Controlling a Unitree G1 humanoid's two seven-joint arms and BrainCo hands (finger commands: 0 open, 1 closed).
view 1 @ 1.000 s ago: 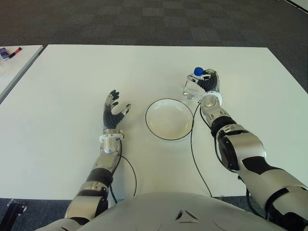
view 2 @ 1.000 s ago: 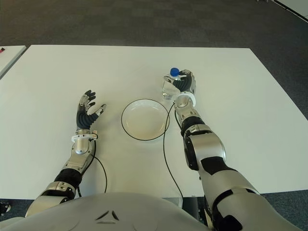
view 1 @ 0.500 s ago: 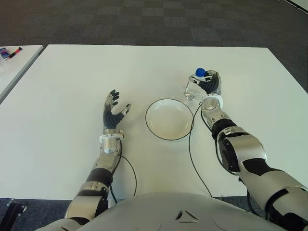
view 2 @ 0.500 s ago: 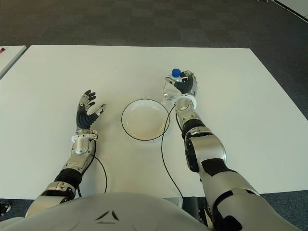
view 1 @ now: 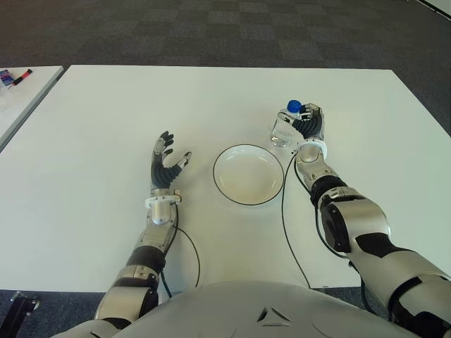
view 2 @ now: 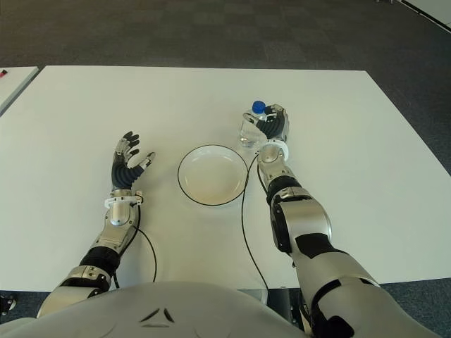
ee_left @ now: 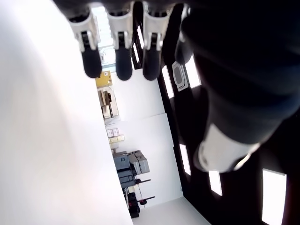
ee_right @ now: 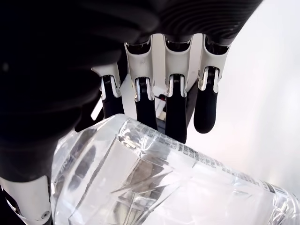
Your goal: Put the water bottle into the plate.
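Note:
A clear water bottle point(view 1: 282, 129) with a blue cap point(view 1: 293, 107) is in my right hand point(view 1: 309, 127), whose fingers curl around it. It leans a little, just beyond the far right rim of the plate point(view 1: 220, 184), a white round dish with a dark edge lying empty at the table's middle. In the right wrist view the bottle point(ee_right: 159, 187) fills the palm, with the fingers point(ee_right: 176, 110) reaching past it. My left hand point(view 1: 166, 163) shows left of the plate, fingers spread and holding nothing.
The white table point(view 1: 106, 105) stretches wide around the plate. A black cable point(view 1: 285, 225) runs from my right wrist toward the near edge. A second white table point(view 1: 21, 91) with small items stands at the far left. Dark carpet lies beyond.
My right hand with the bottle has shifted slightly to the right and toward me. The left hand and the plate have stayed put.

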